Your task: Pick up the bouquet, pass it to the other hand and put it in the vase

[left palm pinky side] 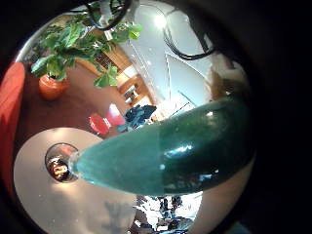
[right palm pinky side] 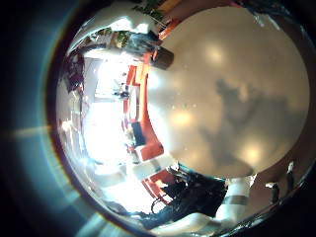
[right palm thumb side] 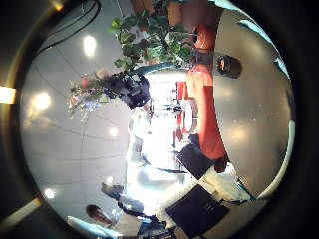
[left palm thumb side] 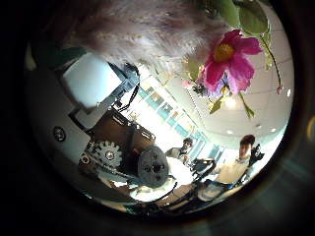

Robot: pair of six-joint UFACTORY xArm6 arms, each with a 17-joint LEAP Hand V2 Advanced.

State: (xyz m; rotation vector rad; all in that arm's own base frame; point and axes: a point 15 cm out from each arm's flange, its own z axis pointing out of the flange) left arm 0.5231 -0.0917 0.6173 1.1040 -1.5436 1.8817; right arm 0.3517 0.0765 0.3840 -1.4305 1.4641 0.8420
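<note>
The bouquet's cone-shaped wrapped stem [left palm pinky side: 180, 146] fills much of the left little finger side palm view, lying close across my left palm. Its flower [left palm thumb side: 228, 59] and a fluffy plume [left palm thumb side: 148, 29] show in the left thumb side palm view. From the right thumb side palm view, my left hand [right palm thumb side: 130, 90] is up in the air, curled round the bouquet [right palm thumb side: 88, 95], apart from my right hand [right palm thumb side: 204, 204]. The right hand's fingers lie at the view's edge with nothing between them. The vase [left palm pinky side: 60, 164] stands on the round table [left palm pinky side: 49, 195], also seen as the vase [right palm thumb side: 229, 67] and the vase [right palm pinky side: 163, 57].
A potted plant [left palm pinky side: 58, 58] stands on the floor beyond the round table [right palm pinky side: 227, 89]; the same plant [right palm thumb side: 150, 35] shows near the vase. Chairs [left palm pinky side: 102, 122] stand beside the table.
</note>
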